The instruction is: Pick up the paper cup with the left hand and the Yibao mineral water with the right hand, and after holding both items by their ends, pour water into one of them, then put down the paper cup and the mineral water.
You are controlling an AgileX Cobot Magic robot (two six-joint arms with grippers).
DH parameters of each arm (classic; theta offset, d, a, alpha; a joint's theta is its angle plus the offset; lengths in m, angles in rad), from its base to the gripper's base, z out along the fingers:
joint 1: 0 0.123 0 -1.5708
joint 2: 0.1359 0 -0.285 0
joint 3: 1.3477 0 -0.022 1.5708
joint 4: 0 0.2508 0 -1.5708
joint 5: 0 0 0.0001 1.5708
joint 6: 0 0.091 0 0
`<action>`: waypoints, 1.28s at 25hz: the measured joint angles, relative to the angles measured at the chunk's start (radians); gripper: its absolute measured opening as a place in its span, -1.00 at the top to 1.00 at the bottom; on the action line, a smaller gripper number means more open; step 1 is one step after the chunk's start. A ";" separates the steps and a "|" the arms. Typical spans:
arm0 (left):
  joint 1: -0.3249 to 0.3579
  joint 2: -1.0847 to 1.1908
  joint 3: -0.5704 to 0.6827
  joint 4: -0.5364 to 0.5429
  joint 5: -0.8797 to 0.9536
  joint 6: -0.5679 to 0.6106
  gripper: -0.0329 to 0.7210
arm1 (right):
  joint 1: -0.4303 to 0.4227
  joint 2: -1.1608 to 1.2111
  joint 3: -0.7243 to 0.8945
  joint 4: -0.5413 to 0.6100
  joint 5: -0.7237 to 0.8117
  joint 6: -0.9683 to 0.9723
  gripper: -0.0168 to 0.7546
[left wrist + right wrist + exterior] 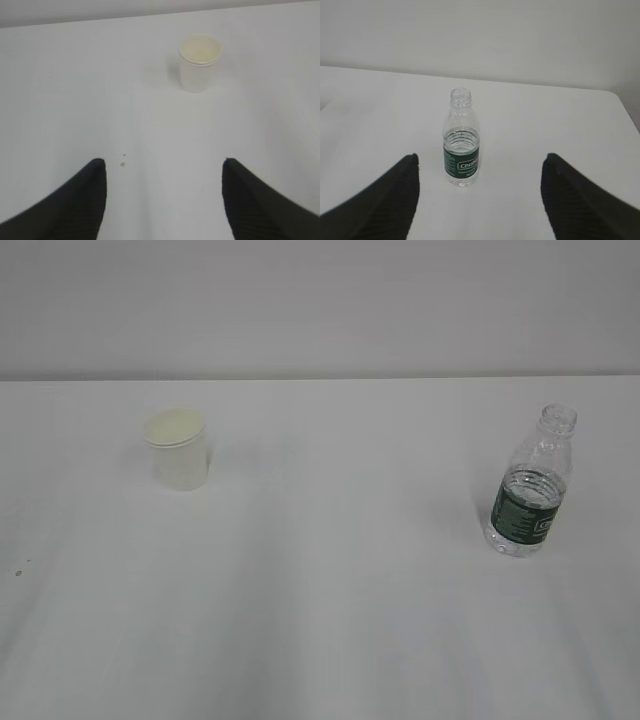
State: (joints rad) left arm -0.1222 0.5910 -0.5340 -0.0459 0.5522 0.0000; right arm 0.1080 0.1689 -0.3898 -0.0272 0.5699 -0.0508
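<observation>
The white tabletop (330, 620) carries only two standing things, well apart: the paper cup (179, 449) at about ten o'clock of its middle and the uncapped mineral water bottle (532, 483) at about three o'clock. A broad bare lane runs between them, and bare surface rings each on every side.

In the left wrist view, the left pincer (164, 200) has its fingers spread with bare tabletop between them; the cup stands ahead at one o'clock, unblocked.

The right pincer (480, 197) is likewise spread, the bottle straight ahead near twelve o'clock, nothing between.
</observation>
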 joint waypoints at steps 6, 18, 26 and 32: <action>0.000 0.043 0.007 -0.002 -0.001 0.000 -0.47 | 0.000 0.000 0.052 0.002 -0.033 0.000 -0.52; 0.000 0.060 0.101 -0.010 -0.054 0.000 -0.47 | 0.000 0.125 0.061 0.009 -0.067 0.000 -0.52; 0.000 0.087 0.102 -0.015 -0.064 0.000 -0.47 | 0.000 0.300 0.061 0.045 -0.189 0.000 -0.52; 0.000 0.121 0.102 -0.043 -0.086 0.000 -0.47 | 0.000 0.414 0.061 0.056 -0.280 0.000 -0.52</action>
State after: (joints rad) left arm -0.1222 0.7118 -0.4319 -0.0891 0.4659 0.0000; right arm 0.1080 0.5824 -0.3285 0.0292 0.2898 -0.0508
